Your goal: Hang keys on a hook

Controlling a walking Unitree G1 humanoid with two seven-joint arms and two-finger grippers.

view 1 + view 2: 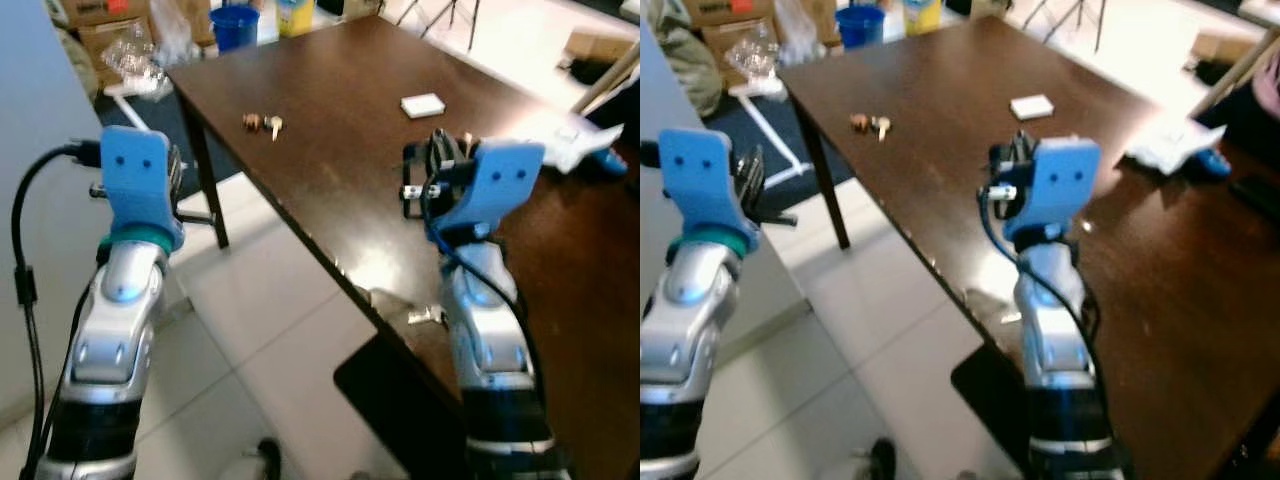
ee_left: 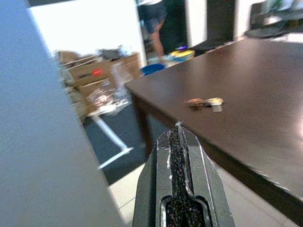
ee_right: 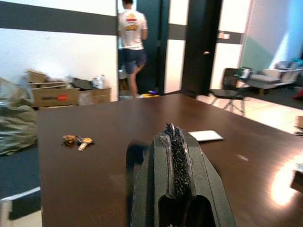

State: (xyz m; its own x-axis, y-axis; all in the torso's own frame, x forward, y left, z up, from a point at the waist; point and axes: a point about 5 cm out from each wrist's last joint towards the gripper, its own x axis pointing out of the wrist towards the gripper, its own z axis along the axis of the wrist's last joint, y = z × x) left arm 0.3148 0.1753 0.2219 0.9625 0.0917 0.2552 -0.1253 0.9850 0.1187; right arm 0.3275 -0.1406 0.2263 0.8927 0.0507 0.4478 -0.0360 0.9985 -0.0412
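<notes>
Lying on the glossy dark table (image 1: 350, 120): small metal keys (image 1: 264, 123).

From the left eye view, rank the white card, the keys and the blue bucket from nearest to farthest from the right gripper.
Measured from the right gripper, which hovers over the dark table:
1. White card, on the table just beyond the gripper.
2. Keys, on the table toward the robot's left, near the far edge.
3. Blue bucket, on the floor past the table's far end.
</notes>
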